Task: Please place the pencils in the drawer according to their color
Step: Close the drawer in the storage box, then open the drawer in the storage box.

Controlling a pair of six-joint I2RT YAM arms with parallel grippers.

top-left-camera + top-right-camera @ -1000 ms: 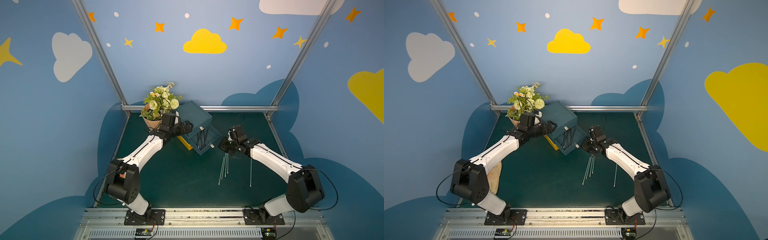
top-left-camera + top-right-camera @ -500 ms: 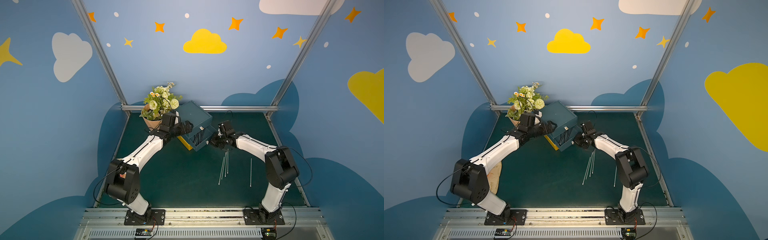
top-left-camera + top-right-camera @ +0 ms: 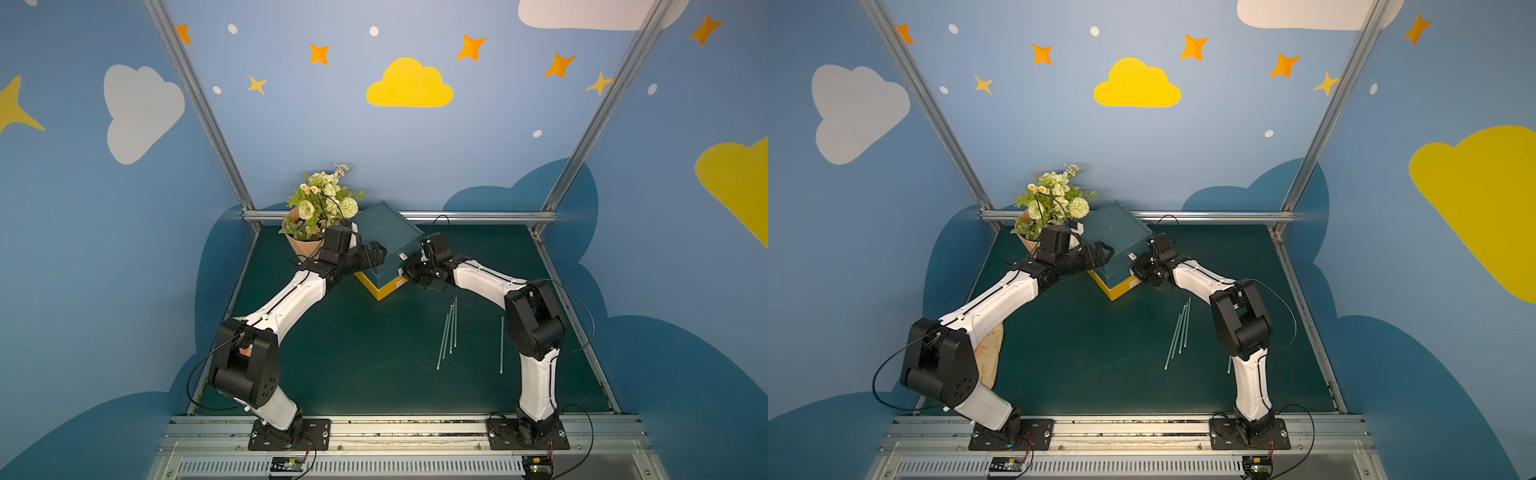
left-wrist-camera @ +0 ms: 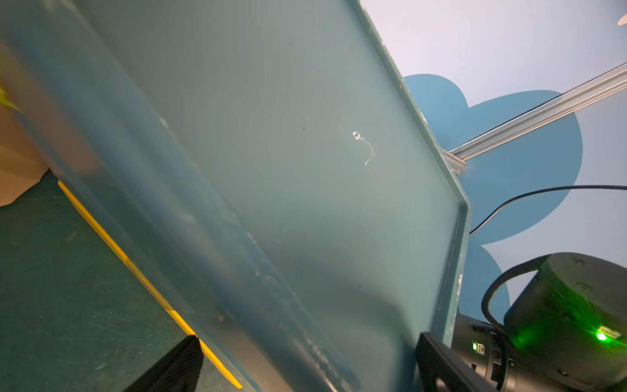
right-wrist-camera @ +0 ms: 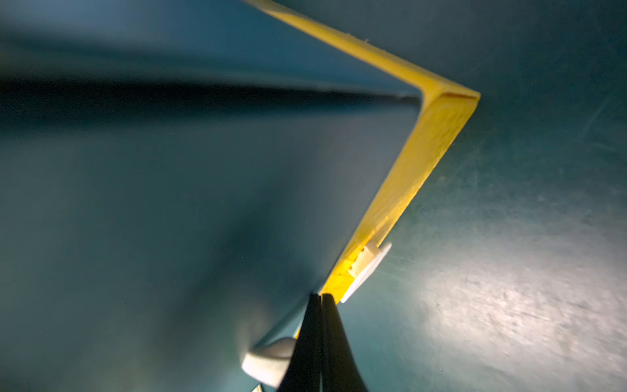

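1. Five pale grey-green pencils (image 3: 451,332) lie loose on the green mat (image 3: 353,353), in front of the cabinet. Four lie close together, nearly parallel. The fifth (image 3: 501,345) lies apart, nearer the right arm (image 3: 1237,320), whose elbow hides most of it in a top view.
2. The teal cabinet (image 3: 384,232) stands at the back of the mat, turned corner-forward. Its drawers are pushed in, so their insides are hidden. The bottom one is a yellow drawer (image 3: 380,291).
3. The right gripper (image 5: 321,305) is closed on itself, holding nothing. Its tip rests against the cabinet's front, between two white knobs (image 5: 368,268), at the edge of the yellow drawer.
4. The left gripper (image 3: 376,257) is at the cabinet's side. Its fingers (image 4: 176,366) are spread wide with the cabinet wall between them, but whether they squeeze it cannot be told.
5. A flower pot (image 3: 307,245) with pale flowers stands just behind the left gripper, beside the cabinet.
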